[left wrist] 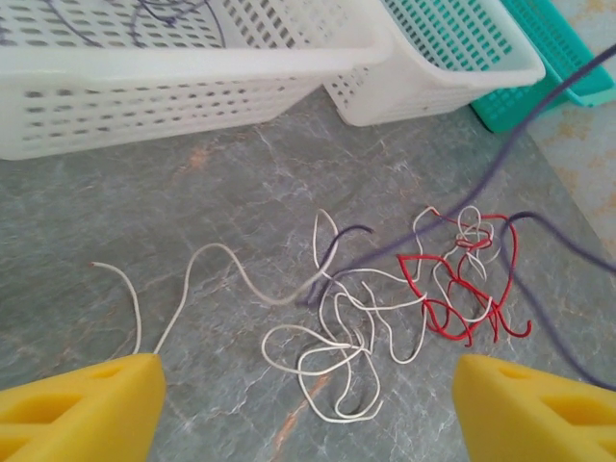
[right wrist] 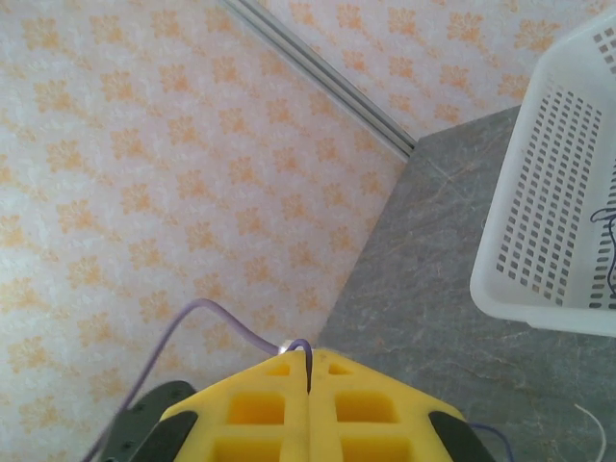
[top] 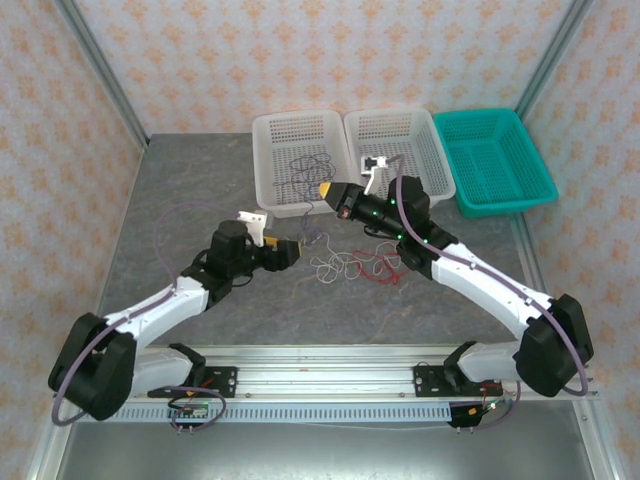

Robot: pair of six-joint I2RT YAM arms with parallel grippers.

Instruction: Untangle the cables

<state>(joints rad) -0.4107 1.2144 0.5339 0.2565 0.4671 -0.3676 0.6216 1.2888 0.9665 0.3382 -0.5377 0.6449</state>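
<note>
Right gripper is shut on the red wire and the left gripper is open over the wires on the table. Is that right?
Not quite. The right wrist view shows the right gripper shut on the purple wire, not the red wire, which lies on the table. The left gripper is open above the table wires, as you said.

Bright, even light, faint soft shadows, mostly sharp focus.

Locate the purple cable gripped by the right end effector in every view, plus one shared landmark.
Top external: purple cable hangs from the right end effector to the knot.
Left wrist: cable runs diagonally from upper right to knot.
Right wrist: cable pinched between yellow fingers, bottom centre.
Shared landmark: left white basket.
</note>
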